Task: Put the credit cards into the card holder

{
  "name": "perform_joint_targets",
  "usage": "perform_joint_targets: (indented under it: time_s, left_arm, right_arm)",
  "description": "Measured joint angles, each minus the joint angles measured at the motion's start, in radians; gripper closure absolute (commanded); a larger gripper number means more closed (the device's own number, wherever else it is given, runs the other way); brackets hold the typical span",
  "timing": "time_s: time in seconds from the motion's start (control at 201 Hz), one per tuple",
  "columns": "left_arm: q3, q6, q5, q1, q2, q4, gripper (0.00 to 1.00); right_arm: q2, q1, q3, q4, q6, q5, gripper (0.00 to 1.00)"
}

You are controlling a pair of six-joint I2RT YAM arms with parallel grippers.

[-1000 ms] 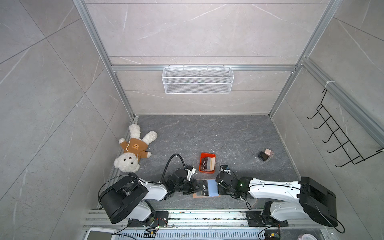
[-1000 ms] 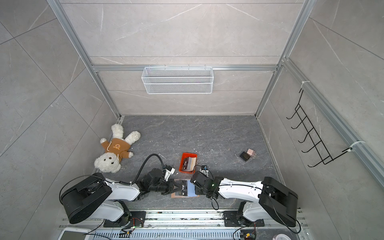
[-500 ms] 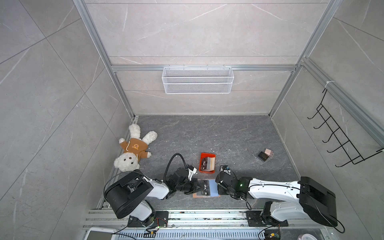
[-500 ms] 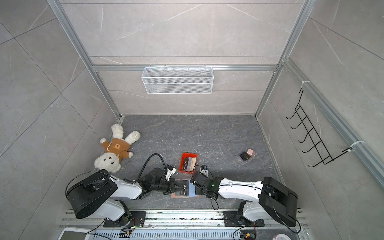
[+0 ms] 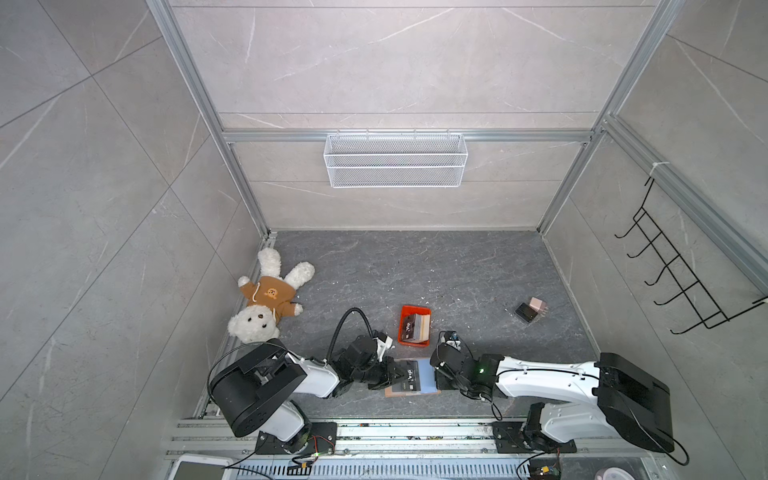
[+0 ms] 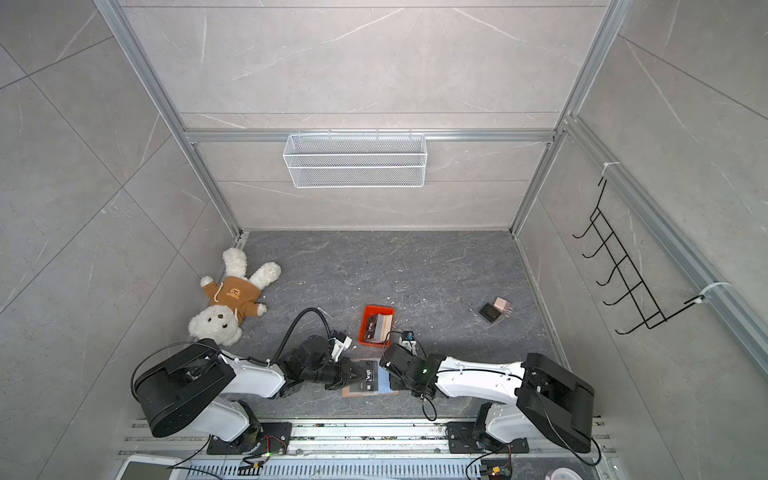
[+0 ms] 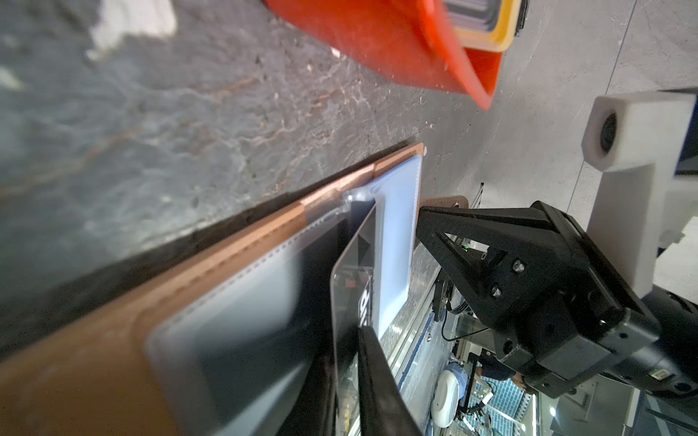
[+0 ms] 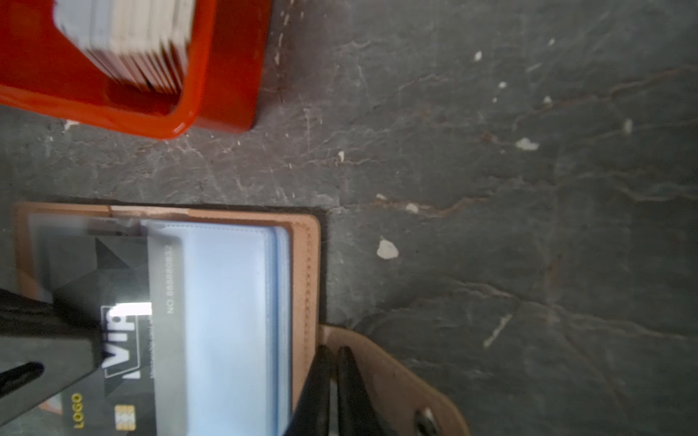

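Note:
The tan card holder (image 5: 409, 393) (image 6: 365, 394) lies open near the front edge, its bluish sleeves (image 8: 226, 302) facing up. A black VIP credit card (image 5: 409, 374) (image 8: 124, 302) sits partly inside the left sleeve, slanting up from it (image 7: 353, 271). My left gripper (image 5: 392, 372) (image 7: 345, 339) is shut on that card's outer end. My right gripper (image 5: 436, 374) (image 8: 334, 362) is shut with nothing held, its tips resting on the holder's snap tab (image 8: 396, 377) beside the cover edge. More credit cards (image 5: 415, 326) stand in the orange-red tray (image 5: 415, 309).
The tray (image 8: 219, 75) stands just behind the holder. A teddy bear (image 5: 266, 303) lies at the left wall. A black-and-pink block pair (image 5: 532, 311) sits at the right. A wire basket (image 5: 395, 166) and black hooks (image 5: 673, 282) hang on the walls.
My left arm has leaned slightly further toward the card holder with the card. The right arm and the holder have not visibly moved.

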Motion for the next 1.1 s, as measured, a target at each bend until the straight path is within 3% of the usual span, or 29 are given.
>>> perform_joint_targets:
  time_s: [0.199,0.443,1.1]
  left_arm:
    - [0.025,0.003,-0.034,-0.002,-0.061,-0.128,0.77]
    - [0.061,0.020,-0.083,-0.003,-0.135,-0.303,0.77]
    - [0.109,0.016,-0.053,-0.004,-0.056,-0.277,0.80]
  right_arm:
    - [0.009,0.000,0.010,-0.013,0.000,0.002,0.90]
    - [0.011,0.001,0.014,-0.019,0.000,0.002,0.90]
    - [0.013,0.004,0.016,-0.020,0.000,0.006,0.90]
